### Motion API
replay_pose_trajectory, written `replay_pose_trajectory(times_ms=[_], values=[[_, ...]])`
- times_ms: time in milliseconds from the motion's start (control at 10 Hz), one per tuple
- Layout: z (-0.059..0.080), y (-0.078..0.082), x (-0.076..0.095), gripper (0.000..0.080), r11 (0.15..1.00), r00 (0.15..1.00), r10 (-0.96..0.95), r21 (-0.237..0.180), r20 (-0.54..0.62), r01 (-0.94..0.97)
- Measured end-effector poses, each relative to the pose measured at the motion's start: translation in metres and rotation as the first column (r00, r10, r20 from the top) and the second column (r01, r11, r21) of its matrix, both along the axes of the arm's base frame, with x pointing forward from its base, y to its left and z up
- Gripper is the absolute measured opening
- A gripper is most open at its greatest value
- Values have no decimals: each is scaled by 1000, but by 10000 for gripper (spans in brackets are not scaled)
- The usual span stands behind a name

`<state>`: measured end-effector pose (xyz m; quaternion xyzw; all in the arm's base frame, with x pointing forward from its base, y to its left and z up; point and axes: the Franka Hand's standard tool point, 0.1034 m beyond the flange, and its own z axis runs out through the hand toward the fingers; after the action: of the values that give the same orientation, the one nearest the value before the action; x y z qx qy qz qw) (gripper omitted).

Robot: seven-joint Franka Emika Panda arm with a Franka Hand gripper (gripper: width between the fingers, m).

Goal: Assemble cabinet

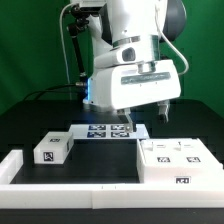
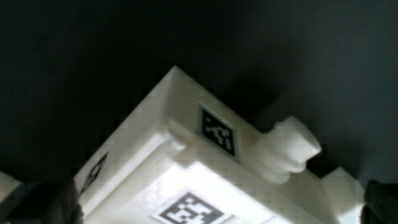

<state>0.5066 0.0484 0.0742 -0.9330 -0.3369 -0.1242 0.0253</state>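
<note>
The cabinet (image 1: 180,160), a large white boxy shell with square tags on its top and front, stands on the black table at the exterior view's right. It fills the wrist view (image 2: 178,150) close up, with three tags and a rounded knob showing. My gripper (image 1: 161,113) hangs just above the cabinet's back left part. In the wrist view the gripper (image 2: 205,216) is open, and its dark fingertips (image 2: 32,205) show at the two lower corners, on either side of the cabinet. It holds nothing. A small white tagged block (image 1: 52,150) lies on the exterior view's left.
The marker board (image 1: 108,131) lies flat behind the table's middle, under the arm. A long white border rail (image 1: 70,190) runs along the front edge and turns up the exterior view's left side. A green backdrop stands behind.
</note>
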Motion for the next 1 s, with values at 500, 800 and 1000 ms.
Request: replay_pose_trajectory(times_ms=[500,800,1000], values=[[-7,5,-3,797,933,937,-342,87,-77,348],[-9,13,-6,797,834,840,-526,114,-134,540],[-15,28,-10,797,775,780,-605,103,-160,623]])
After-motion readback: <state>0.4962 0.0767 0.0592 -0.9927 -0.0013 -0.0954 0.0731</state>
